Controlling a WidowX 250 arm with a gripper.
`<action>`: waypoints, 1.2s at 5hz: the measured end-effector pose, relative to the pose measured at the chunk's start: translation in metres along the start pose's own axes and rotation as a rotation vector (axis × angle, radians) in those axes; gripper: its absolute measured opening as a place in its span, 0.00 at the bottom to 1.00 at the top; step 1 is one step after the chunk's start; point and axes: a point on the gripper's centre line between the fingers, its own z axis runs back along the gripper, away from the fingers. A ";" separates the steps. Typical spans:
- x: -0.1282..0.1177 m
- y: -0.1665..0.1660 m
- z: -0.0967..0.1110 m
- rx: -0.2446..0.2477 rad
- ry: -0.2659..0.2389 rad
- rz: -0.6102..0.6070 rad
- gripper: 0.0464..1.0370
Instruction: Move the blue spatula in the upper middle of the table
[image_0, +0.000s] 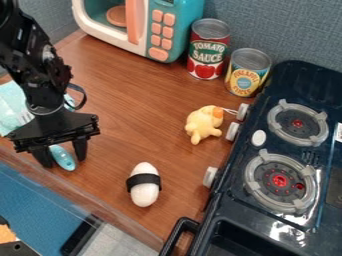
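Observation:
The gripper (61, 156) hangs at the left side of the wooden table, near its front edge. Its two fingers stand apart, open. Between them shows the rounded end of the light-blue spatula (63, 159), pointing toward the front edge. The middle of the spatula is hidden behind the gripper body; whether the fingers touch it I cannot tell.
A pale blue cloth (11, 107) lies behind the gripper at the left. A white egg with a black band (143, 184), a yellow plush toy (204, 123), two cans (208, 49) and a toy microwave (160, 30) stand around the wooden table (127, 115). A dark stove (272, 150) is at right.

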 end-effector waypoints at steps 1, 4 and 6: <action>0.000 -0.001 0.000 0.004 -0.008 -0.002 0.31; 0.007 -0.018 0.012 -0.030 -0.037 -0.059 0.28; 0.032 -0.094 0.058 -0.205 -0.094 -0.164 0.28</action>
